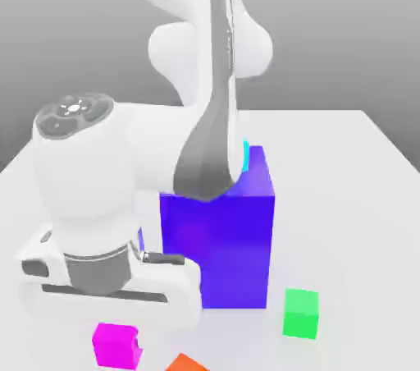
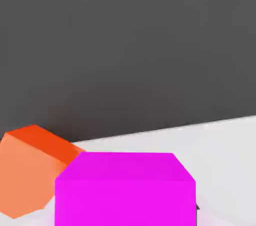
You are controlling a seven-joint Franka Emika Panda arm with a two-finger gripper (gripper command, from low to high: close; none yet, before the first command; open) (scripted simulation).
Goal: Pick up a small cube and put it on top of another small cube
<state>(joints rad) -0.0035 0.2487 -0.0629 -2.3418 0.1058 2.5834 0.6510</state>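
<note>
The small magenta-pink cube is held above the white table near the front edge, at the exterior view's left. My gripper hangs straight down over it from the white hand. The cube's top reaches up to the underside of the hand, and the gripper is shut on it. In the hand view the small cube looms close and centred, lifted off the table surface. A small green cube stands to the exterior view's right of it.
A tall blue-purple block rises just behind the hand, with a sliver of a cyan cube at its far top edge. An orange cube lies close beside the magenta one. The arm's links cover the block's upper left.
</note>
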